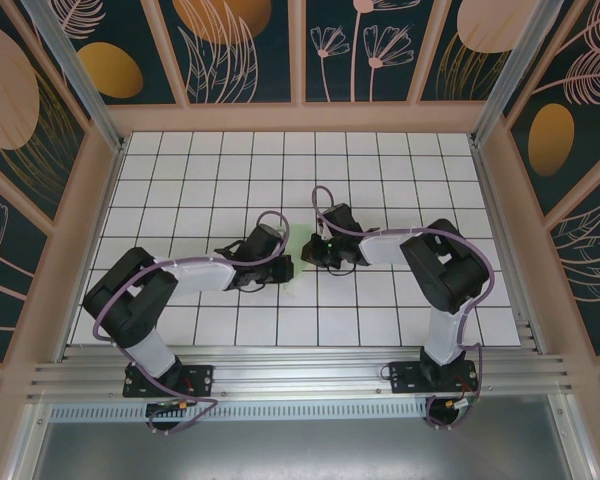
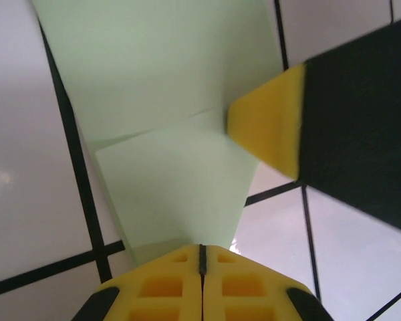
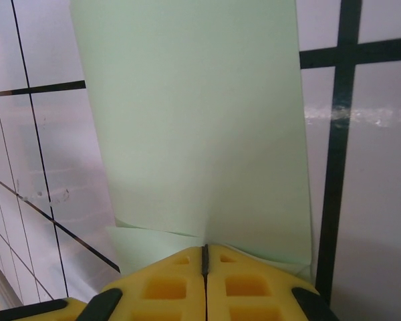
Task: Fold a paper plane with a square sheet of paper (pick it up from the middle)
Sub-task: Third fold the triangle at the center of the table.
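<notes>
Seemingly early: one flap folded on the square sheet of paper (image 2: 174, 194), centre frame, pinched by fully closed right hand, left hand (image 2: 200, 251) moving over it; wing creases remaining.

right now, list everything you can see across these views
pale green thin paper sheet: 1, pale green, partly folded, table centre between the arm tips
white grid-tiled table: 1, white with black lines, under everything
floral-printed wall panels: several, dark teal with orange and pink, around the table
grey metal rail: 1, silver, near edge by the arm bases
left arm: 1, black and white, purple cable; yellow-padded jaws nearly shut, empty, over the sheet
right arm: 1, same colours; jaws shut on the sheet
</notes>
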